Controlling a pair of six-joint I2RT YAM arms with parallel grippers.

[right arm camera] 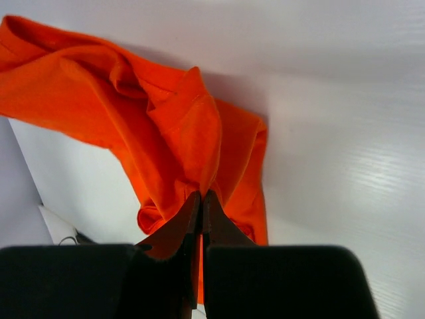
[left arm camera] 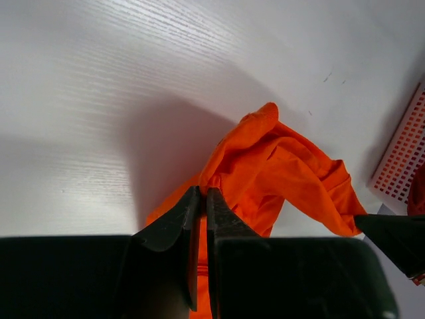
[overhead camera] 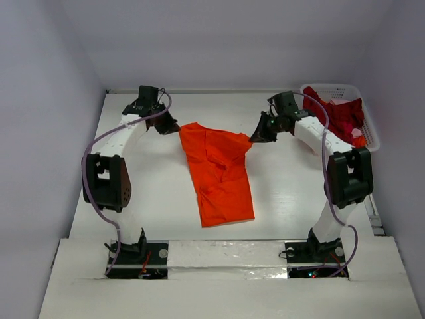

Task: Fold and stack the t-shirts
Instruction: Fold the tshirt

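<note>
**Orange shirt pinched at both far corners, jaws shut on the cloth**

At the near edge of the white desk (overhead camera: 153, 212), the left arm (overhead camera: 106, 179) and the right arm (overhead camera: 345, 176) rise from their bases and reach toward the far half of the surface. Between them lies the orange t-shirt (overhead camera: 222, 179). Its near end rests flat on the desk, roughly midway between the two bases, with the hem a little askew and the cloth creased along its length. Farther out the shirt widens and is raised at its two far corners, so the far edge sags slightly between them.

The left jaws are closed tight on the shirt's far left corner. In the left wrist view the two dark fingers (left arm camera: 172, 222) meet with only a sliver of orange between them, and the rest of the garment bunches in folds beyond the tips, casting a shadow on the desk. The right jaws are likewise pressed together on the far right corner. The right wrist view shows a ridge of orange cloth running straight into the closed tips, with the shirt spreading away to the left.

Beyond the right arm, in the far right corner of the desk, stands a white lattice basket (overhead camera: 372, 136). It holds a heap of dark red t-shirts (overhead camera: 335, 113), some of the red cloth draping over its left rim.
</note>
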